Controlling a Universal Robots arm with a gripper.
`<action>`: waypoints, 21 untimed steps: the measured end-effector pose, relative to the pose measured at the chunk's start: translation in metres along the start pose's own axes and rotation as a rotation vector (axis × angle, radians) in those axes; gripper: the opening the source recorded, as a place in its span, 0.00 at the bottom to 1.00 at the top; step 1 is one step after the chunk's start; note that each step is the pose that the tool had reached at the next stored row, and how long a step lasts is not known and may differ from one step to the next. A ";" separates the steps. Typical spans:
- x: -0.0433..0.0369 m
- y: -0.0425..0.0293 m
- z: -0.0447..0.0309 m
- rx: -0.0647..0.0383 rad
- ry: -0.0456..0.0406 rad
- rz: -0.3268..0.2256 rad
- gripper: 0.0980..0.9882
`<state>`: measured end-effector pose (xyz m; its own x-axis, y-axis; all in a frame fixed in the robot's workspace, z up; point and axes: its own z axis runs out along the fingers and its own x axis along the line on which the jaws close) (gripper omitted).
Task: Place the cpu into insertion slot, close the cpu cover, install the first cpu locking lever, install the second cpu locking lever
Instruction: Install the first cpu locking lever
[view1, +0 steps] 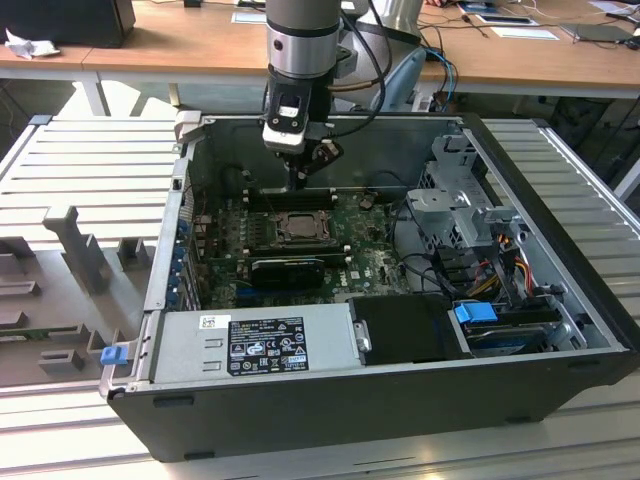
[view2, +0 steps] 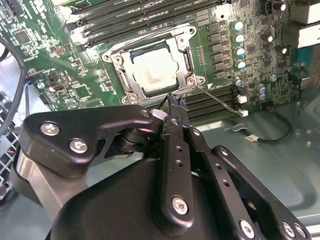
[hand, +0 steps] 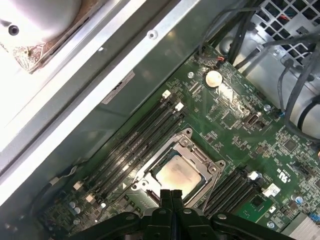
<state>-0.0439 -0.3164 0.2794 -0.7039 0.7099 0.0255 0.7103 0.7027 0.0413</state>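
Gripper (view2: 176, 102) is hanging just above the motherboard (view2: 55, 75) inside the computer case (view1: 560, 300). Its two fingers are pressed together and are carrying nothing, as we are noting in both wrist views.

Position: in the second wrist view the tips are sitting just beside one corner of the socket, apart from it as far as we are able to judge.

Task parts: the cpu (view2: 155, 70) is lying in the insertion slot, with its pale metal top showing through the window of the cpu cover (view2: 189, 60). That cover is lying flat around it rather than standing up on its hinge.

Progress, as we are reading it: placing the chip and closing the frame are both looking done.

Levers: one thin metal lever (view2: 221, 100) is sticking out from the socket corner nearest the tips, slanting away across the board. We are taking it as not yet latched. We are unable to tell where the other lever is or whether it is latched, so we are logging both lever steps as outstanding.
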 end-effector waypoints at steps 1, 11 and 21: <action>0.0000 0.0000 0.0000 0.000 0.0004 -0.009 0.01; 0.0000 0.0000 0.0001 0.004 0.0066 -0.162 0.01; 0.0000 0.0000 0.0001 0.009 0.0136 -0.331 0.01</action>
<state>-0.0439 -0.3164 0.2792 -0.8965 0.4424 0.0254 0.4431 0.8955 0.0412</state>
